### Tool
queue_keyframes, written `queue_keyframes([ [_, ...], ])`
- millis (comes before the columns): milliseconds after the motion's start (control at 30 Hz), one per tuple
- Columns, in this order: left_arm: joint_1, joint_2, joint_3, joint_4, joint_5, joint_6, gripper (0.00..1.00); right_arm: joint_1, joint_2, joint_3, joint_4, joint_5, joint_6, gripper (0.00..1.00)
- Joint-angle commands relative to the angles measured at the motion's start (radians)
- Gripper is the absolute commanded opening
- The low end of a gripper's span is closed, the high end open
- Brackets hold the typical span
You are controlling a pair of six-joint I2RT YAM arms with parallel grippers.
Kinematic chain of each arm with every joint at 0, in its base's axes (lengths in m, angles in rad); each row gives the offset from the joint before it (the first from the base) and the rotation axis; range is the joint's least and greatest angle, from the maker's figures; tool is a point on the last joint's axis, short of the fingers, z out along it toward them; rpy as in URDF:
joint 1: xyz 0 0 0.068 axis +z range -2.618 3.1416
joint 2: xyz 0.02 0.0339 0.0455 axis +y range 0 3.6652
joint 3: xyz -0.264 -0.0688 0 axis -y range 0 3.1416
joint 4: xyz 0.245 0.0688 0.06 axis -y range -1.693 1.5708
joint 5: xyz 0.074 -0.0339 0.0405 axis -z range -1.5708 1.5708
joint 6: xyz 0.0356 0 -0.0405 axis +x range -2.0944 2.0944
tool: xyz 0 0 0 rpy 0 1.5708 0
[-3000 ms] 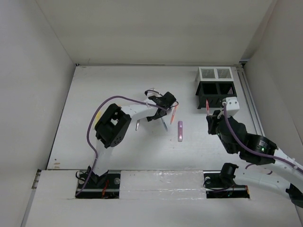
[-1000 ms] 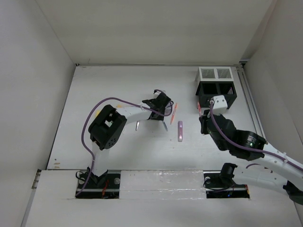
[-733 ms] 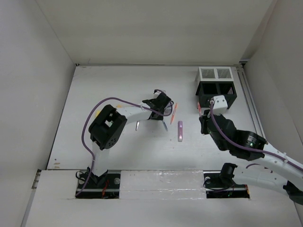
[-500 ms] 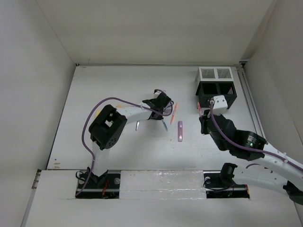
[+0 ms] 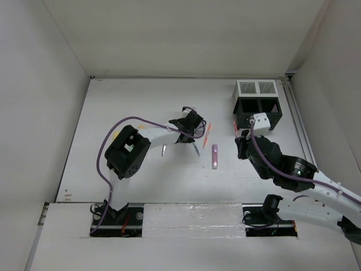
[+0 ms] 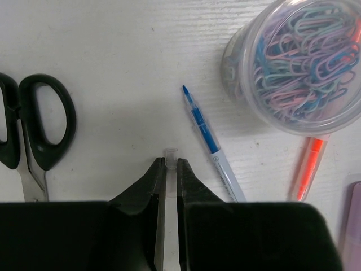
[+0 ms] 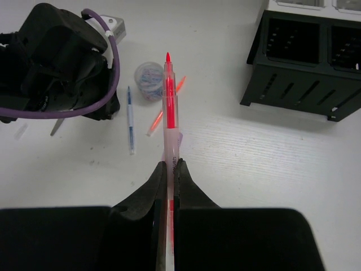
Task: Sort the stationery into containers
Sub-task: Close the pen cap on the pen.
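Two items are gripped. Left gripper [image 6: 168, 168]: jaws pinch a small clear cap [image 6: 170, 153] low over the table [image 6: 113, 51], between the black-handled scissors [image 6: 36, 121] and a blue pen [image 6: 210, 141]. Right gripper [image 7: 169, 169]: jaws pinch a red pen [image 7: 168, 96], raised above the table, near the black mesh organiser [image 7: 304, 68].

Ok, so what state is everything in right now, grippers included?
Left gripper: shut on a small clear piece.
Right gripper: shut on the red pen.
Red pen: uncapped, held.
Blue pen: uncapped, lying flat.
Paper clip tub: upright, lidless, full.
Scissors: lying flat, blades closed.
Black organiser: upright.
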Motion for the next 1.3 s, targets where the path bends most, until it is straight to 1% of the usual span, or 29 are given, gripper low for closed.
queue_keyframes([
  [0,0.001,-0.05,-0.048,-0.09,0.007,-0.084,0.0,0.004,-0.013,-0.021,0.15,-0.037,-0.061,0.0],
  [33,0.001,-0.119,-0.059,-0.09,-0.002,-0.104,0.0,0.004,0.014,-0.034,0.161,-0.037,-0.061,0.0],
  [67,0.001,-0.156,-0.059,-0.09,-0.019,-0.119,0.0,-0.013,0.031,-0.044,0.171,-0.049,-0.061,0.0],
  [133,0.001,-0.231,-0.059,-0.101,-0.055,-0.183,0.0,-0.066,0.067,-0.057,0.208,-0.133,-0.061,0.0],
  [167,0.001,-0.309,-0.059,-0.113,-0.071,-0.202,0.0,-0.083,0.088,-0.067,0.239,-0.18,-0.09,0.0],
  [200,0.001,-0.348,-0.059,-0.122,-0.102,-0.216,0.0,-0.101,0.088,-0.081,0.315,-0.233,-0.103,0.0],
  [233,0.001,-0.387,-0.05,-0.123,-0.113,-0.227,0.0,-0.137,0.088,-0.115,0.36,-0.352,-0.116,0.0],
  [267,0.001,-0.468,-0.05,-0.123,-0.113,-0.236,0.0,-0.152,0.088,-0.136,0.409,-0.415,-0.128,0.0],
  [300,0.001,-0.509,-0.05,-0.123,-0.13,-0.247,0.0,-0.166,0.078,-0.158,0.461,-0.476,-0.137,0.0],
  [333,0.001,-0.547,-0.05,-0.112,-0.13,-0.247,0.0,-0.189,0.078,-0.181,0.562,-0.585,-0.151,0.0],
  [367,0.001,-0.587,-0.05,-0.097,-0.13,-0.238,0.0,-0.201,0.064,-0.22,0.611,-0.642,-0.151,0.0],
  [400,0.001,-0.668,-0.065,-0.048,-0.113,-0.209,0.0,-0.212,0.064,-0.236,0.654,-0.699,-0.16,0.0],
  [433,0.001,-0.708,-0.1,-0.009,-0.06,-0.179,0.0,-0.224,0.064,-0.247,0.727,-0.759,-0.16,0.0],
  [467,0.001,-0.748,-0.122,0.027,-0.033,-0.158,0.0,-0.243,0.077,-0.256,0.746,-0.841,-0.16,0.0],
  [500,0.001,-0.824,-0.142,0.054,-0.017,-0.146,0.0,-0.243,0.087,-0.256,0.765,-0.868,-0.16,0.0],
  [533,0.001,-0.863,-0.194,0.115,0.016,-0.135,0.0,-0.256,0.096,-0.27,0.791,-0.897,-0.15,0.0],
  [600,0.001,-0.932,-0.242,0.163,0.054,-0.107,0.0,-0.275,0.096,-0.313,0.904,-0.986,-0.125,0.0],
  [633,0.001,-0.993,-0.263,0.211,0.077,-0.096,0.0,-0.292,0.096,-0.33,0.952,-1.018,-0.093,0.0],
  [667,0.001,-1.02,-0.298,0.229,0.118,-0.087,0.0,-0.312,0.11,-0.354,1.039,-1.067,-0.072,0.0],
  [767,0.001,-1.099,-0.346,0.282,0.175,-0.075,0.0,-0.336,0.172,-0.374,1.179,-1.161,0.017,0.0],
  [800,0.001,-1.115,-0.355,0.293,0.175,-0.066,0.0,-0.336,0.192,-0.374,1.254,-1.216,0.039,0.0],
  [900,0.001,-1.188,-0.404,0.351,0.204,-0.056,0.0,-0.336,0.246,-0.383,1.345,-1.25,0.082,0.0],
  [967,0.001,-1.244,-0.429,0.388,0.24,-0.047,0.0,-0.294,0.272,-0.359,1.369,-1.25,0.091,0.0],
  [1000,0.001,-1.262,-0.456,0.434,0.272,-0.047,0.0,-0.281,0.282,-0.359,1.386,-1.25,0.103,0.0],
  [1067,0.001,-1.291,-0.476,0.468,0.296,-0.047,0.0,-0.26,0.295,-0.359,1.451,-1.261,0.125,0.0],
  [1133,0.001,-1.313,-0.489,0.491,0.297,-0.047,0.0,-0.249,0.306,-0.359,1.515,-1.27,0.163,0.0],
  [1233,0.001,-1.357,-0.534,0.537,0.297,-0.037,0.0,-0.238,0.317,-0.359,1.515,-1.27,0.206,0.0],
  [1267,0.001,-1.366,-0.547,0.552,0.297,-0.037,0.0,-0.238,0.317,-0.359,1.549,-1.261,0.224,0.0],
])
